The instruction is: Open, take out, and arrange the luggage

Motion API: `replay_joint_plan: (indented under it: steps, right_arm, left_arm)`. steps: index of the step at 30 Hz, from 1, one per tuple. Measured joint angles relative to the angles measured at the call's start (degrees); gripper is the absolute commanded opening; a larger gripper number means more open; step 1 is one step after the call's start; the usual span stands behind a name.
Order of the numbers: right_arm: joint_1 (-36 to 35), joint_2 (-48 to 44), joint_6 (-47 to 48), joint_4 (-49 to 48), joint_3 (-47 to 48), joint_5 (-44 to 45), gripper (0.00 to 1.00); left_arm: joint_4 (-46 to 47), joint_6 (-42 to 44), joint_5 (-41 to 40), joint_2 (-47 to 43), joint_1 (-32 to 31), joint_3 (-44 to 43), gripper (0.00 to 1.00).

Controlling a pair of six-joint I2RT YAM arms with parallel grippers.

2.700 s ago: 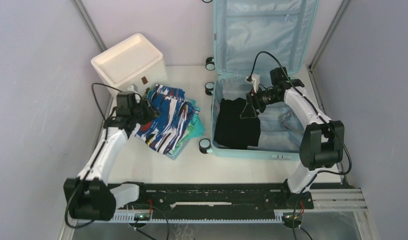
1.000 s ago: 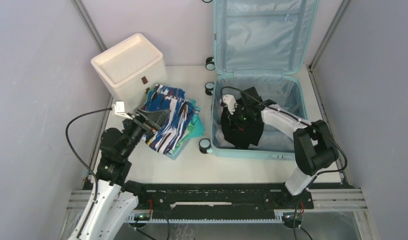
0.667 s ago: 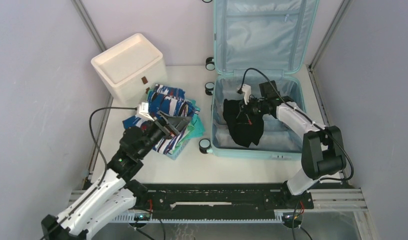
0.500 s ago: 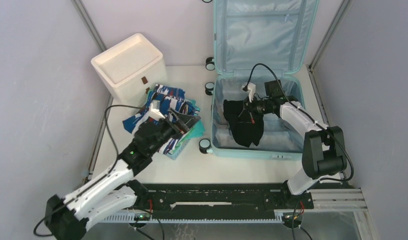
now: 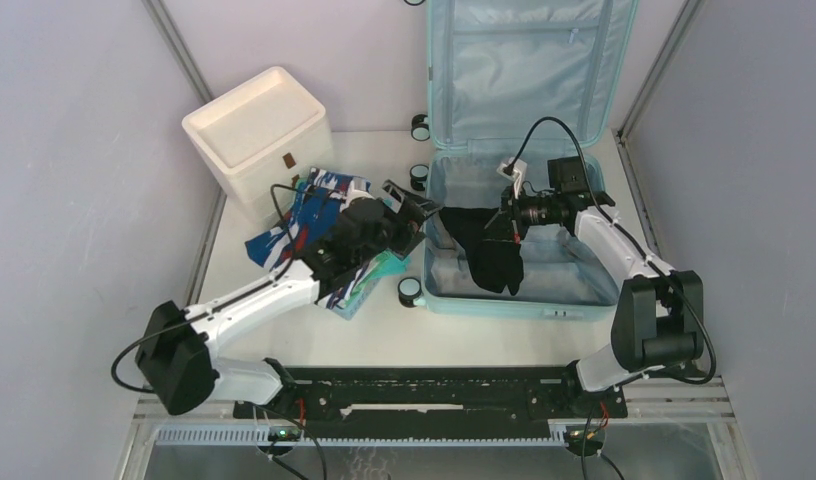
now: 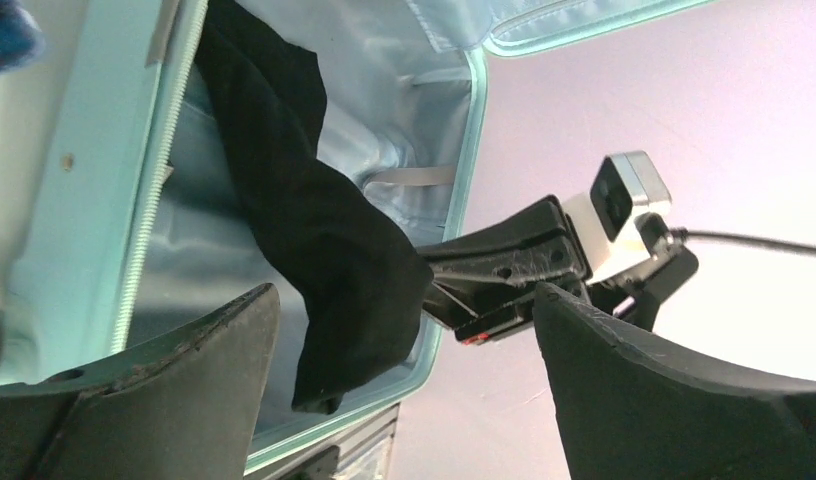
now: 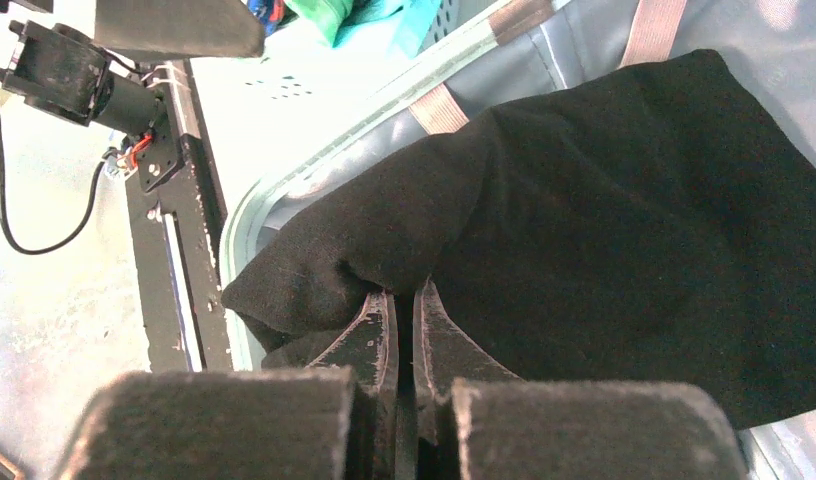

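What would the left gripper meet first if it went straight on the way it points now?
Most likely the black garment hanging from the right gripper over the luggage. Depth is unclear, so the left gripper might meet the luggage rim first.

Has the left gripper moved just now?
Yes. The left gripper swung right, from over the pile of striped clothes to the left rim of the luggage.

This looks like a robot lab cell: plain grey walls on metal posts enclose a white table, and a black rail carries two cabled robot arms.
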State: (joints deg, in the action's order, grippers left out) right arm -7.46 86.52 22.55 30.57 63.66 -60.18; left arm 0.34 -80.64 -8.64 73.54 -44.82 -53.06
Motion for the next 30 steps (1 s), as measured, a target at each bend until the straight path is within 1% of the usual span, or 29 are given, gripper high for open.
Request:
replay_joint_plan:
  steps: [11,18,22,25,28,30]
  right_arm:
    - [0.0,-1.1,0.3,0.2,0.0,-1.2,0.00]
    - [-0.2,-2.6,2.3,1.7,0.0,-1.5,0.00]
    - [-0.5,-3.9,4.0,3.2,0.0,-1.6,0.00]
    - [-0.9,-4.7,5.1,4.0,0.0,-1.6,0.00]
    - [-1.3,-5.0,5.8,4.5,0.0,-1.4,0.00]
    - [-1.7,-5.2,6.3,4.9,-0.1,-1.0,0.00]
  left_arm:
    - [-9.9,-8.0,-0.2,14.3,-3.0,-13.0,1.00]
    - [-14.9,-9.7,-0.2,20.9,-3.5,-20.9,0.98]
    - [-16.4,-9.7,0.5,24.6,-3.5,-25.5,0.87]
    - [-16.9,-9.9,1.8,26.2,-3.6,-27.0,0.81]
    - [-17.3,-9.9,3.0,27.2,-3.5,-27.5,0.65]
    - [-17.5,-10.0,3.6,27.7,-3.5,-27.5,0.62]
